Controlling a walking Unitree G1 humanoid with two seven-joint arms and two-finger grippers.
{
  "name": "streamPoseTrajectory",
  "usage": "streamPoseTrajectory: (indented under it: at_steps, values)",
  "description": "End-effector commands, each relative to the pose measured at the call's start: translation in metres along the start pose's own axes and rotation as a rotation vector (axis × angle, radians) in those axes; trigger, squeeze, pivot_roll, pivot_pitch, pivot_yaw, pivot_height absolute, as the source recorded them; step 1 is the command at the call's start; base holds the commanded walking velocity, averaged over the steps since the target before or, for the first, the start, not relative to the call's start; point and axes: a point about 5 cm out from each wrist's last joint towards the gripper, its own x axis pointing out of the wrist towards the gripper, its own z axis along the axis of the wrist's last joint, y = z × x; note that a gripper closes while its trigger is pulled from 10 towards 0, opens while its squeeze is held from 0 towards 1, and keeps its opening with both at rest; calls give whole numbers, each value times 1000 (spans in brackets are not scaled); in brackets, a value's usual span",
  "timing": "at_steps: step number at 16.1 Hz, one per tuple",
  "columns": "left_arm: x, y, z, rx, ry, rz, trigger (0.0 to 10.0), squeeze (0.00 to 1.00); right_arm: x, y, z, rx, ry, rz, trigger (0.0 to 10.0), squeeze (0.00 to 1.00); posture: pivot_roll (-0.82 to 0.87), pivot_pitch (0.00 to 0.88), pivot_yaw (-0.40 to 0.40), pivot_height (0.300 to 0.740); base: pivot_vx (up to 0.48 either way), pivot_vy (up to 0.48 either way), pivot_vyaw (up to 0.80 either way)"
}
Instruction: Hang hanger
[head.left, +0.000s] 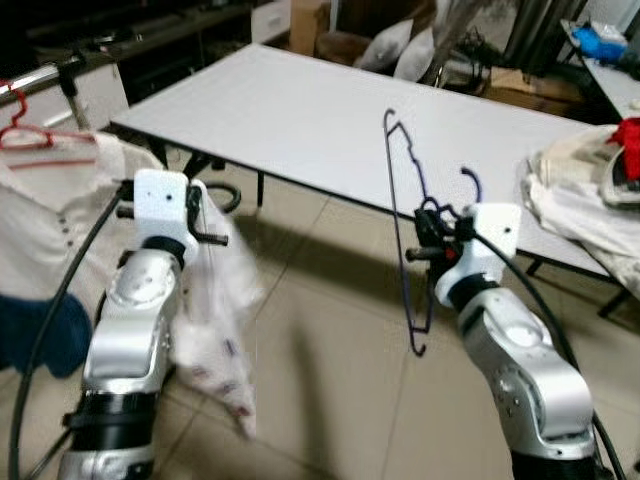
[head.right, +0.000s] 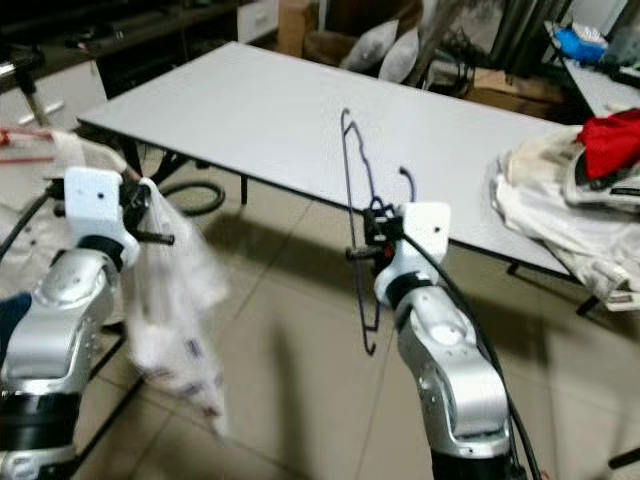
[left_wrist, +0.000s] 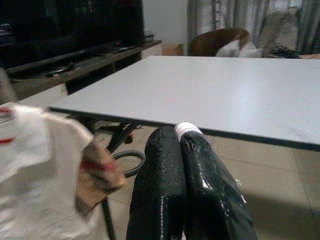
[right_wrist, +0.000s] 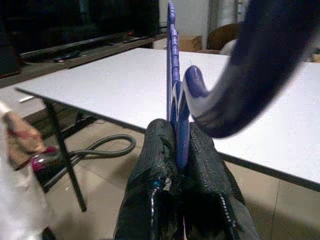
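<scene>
A dark blue wire hanger (head.left: 398, 210) stands upright in front of me, its hook (head.left: 470, 180) by my right wrist. My right gripper (head.left: 428, 228) is shut on it; in the right wrist view the two black fingers (right_wrist: 160, 150) pinch the blue wire (right_wrist: 174, 85). My left gripper (head.left: 203, 218) is shut on a white printed garment (head.left: 215, 335) that hangs below it toward the floor. A scrap of white cloth (left_wrist: 186, 129) shows at its closed fingertips. At far left a metal rail (head.left: 40, 76) carries a red hanger (head.left: 30, 136) with a white shirt (head.left: 45, 205).
A long white table (head.left: 300, 110) runs across ahead of both arms. A heap of light clothes (head.left: 575, 200) with a red piece (head.left: 628, 133) lies on its right end. A grey hose (right_wrist: 102, 146) curls on the tiled floor under the table.
</scene>
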Motion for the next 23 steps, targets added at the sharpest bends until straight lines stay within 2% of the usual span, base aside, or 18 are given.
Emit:
streamPoseTrajectory:
  at_steps: [1,23]
  values:
    - [2,-9,13,5,-51,-27,10000,0,-2,-9,2,-4,-12,-33,10000,0,85,0,-40,740,382,0,0]
    - [8,-9,19,18,-68,-60,10000,0,-2,-7,0,8,-25,-32,10000,0,87,0,-21,740,388,0,0]
